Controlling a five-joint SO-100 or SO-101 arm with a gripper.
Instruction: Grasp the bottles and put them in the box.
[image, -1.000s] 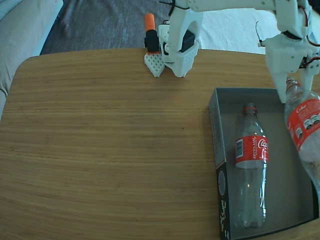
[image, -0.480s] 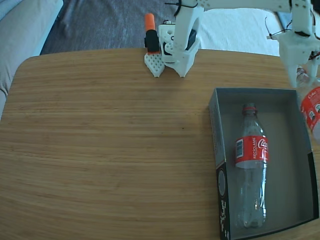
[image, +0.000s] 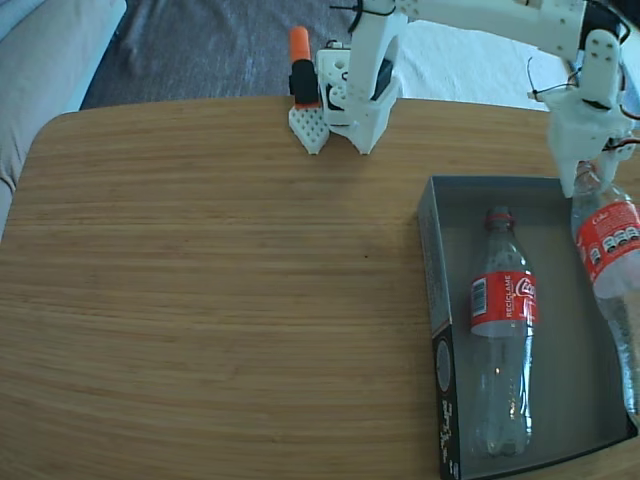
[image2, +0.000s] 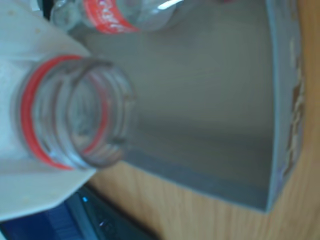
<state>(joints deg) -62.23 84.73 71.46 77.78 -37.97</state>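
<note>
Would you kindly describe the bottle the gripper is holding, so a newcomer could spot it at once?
Find the box at the table's right side in the fixed view. Two bottles are there: one lies flat inside; the held bottle slants over the right edge, neck in the gripper. Its mouth is open, with no cap.

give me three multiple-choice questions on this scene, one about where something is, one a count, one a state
1. Where does the bottle with the upright-reading red label lie?
A. flat inside the box
B. on the bare table
C. on the sofa

2. How many bottles show in the fixed view?
A. one
B. two
C. four

3. What is the state of the held bottle?
A. capped and standing on the table
B. crushed flat
C. uncapped, gripped at its neck by the gripper

Answers:
1 A: it rests on the grey floor between the box walls.
2 B: one lies in the box, one hangs from the gripper.
3 C: the wrist view looks into its open mouth, only a red ring left.
</note>
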